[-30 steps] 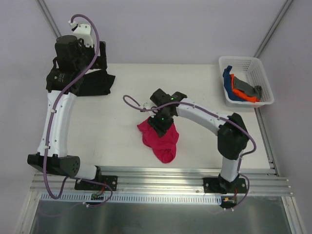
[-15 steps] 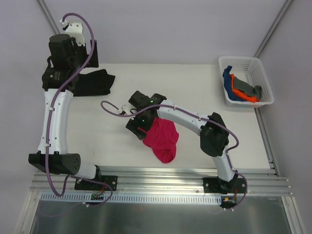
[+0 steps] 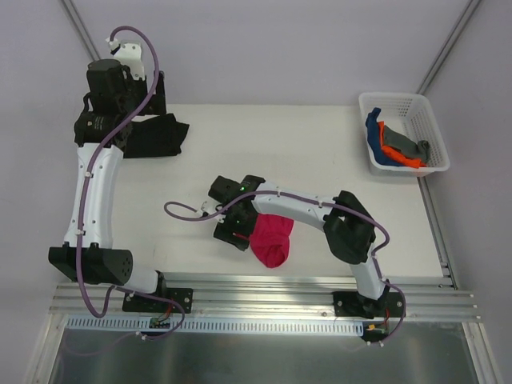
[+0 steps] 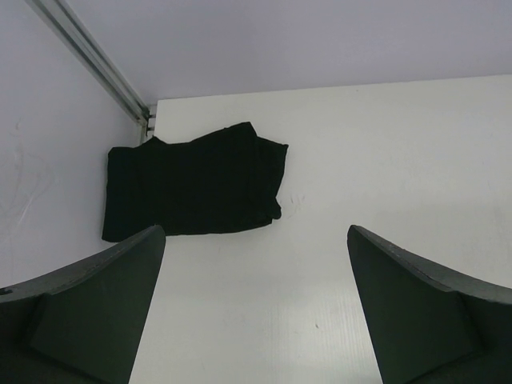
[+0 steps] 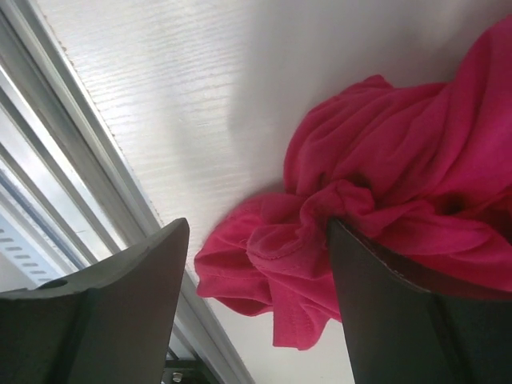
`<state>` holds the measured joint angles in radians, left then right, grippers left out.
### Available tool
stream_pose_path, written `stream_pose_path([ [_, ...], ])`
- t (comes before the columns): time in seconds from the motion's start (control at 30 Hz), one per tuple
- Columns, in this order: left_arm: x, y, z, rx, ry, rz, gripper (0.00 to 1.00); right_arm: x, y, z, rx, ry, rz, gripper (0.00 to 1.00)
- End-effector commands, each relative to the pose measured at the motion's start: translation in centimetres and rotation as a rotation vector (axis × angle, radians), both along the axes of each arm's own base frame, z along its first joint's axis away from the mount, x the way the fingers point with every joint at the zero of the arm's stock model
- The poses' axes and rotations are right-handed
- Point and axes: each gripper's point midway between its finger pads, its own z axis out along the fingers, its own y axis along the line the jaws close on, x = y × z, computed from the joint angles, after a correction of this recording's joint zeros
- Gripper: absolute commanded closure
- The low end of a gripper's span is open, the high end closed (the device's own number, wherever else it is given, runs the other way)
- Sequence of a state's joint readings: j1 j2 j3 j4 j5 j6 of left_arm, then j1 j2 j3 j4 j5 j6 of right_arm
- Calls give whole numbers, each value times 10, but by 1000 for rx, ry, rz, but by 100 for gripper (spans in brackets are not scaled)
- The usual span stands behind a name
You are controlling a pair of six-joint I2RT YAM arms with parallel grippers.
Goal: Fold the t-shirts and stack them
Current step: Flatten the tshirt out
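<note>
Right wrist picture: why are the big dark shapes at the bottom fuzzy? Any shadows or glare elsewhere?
Right wrist view: those dark fingers sit close to the lens, so they likely look soft; the crimson-pink t-shirt is sharp. Left wrist view: even light, the black t-shirt hides its folds. Top external view: the metal sheet reflects hazily.

Seen from above: left arm (image 3: pixel 92 188) reared up from its near base, folded low beside the mount, long white link running toward the far left, black wrist (image 3: pixel 108 88) cocked at the top. Left fingers (image 4: pixel 96 308) spread as wide as can be, gripping nothing, tips aimed forward and down. Right arm (image 3: pixel 296 202) bent at a raised elbow (image 3: pixel 348 228) and stretched leftward across the middle, forearm low, far end turned downward. Right fingers (image 5: pixel 400 320) well parted, tips held low, not pinched together on anything.
</note>
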<state>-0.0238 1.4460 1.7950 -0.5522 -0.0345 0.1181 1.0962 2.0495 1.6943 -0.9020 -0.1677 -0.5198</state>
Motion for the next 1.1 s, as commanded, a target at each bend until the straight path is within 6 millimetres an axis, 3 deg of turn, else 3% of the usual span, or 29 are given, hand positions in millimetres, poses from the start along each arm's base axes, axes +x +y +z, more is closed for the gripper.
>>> stream_pose_path([
  [0.0,-13,2,19,-23,-68,-2,1,19,3,20,23,-103,31,27],
  [0.13,-21,3,21,-31,-74,3,1,39,7,10,-8,-195,73,33],
  [0.2,-25,3,25,-46,-87,12,1,52,3,7,-37,-254,98,58],
  [0.27,-26,3,28,-50,-93,13,1,65,3,9,-38,-312,79,99],
  [0.33,-28,2,30,-59,-99,14,1,76,2,17,-29,-346,74,99],
  [0.43,-30,0,30,-62,-101,5,1,101,-9,46,-9,-435,27,99],
  [0.53,-30,14,28,-65,-96,39,1,121,-28,79,18,-493,-21,99],
  [0.67,-27,26,20,-67,-77,81,1,152,-57,135,61,-624,-85,99],
  [0.87,-22,25,8,-71,-49,71,1,204,-99,250,170,-896,-214,99],
  [0.93,-19,26,6,-71,-42,77,1,214,-102,271,189,-942,-232,99],
  [0.97,-19,26,6,-62,-41,77,1,219,-100,299,237,-984,-248,99],
  [1.07,-20,34,4,-42,-39,112,1,226,-82,319,303,-987,-241,99],
])
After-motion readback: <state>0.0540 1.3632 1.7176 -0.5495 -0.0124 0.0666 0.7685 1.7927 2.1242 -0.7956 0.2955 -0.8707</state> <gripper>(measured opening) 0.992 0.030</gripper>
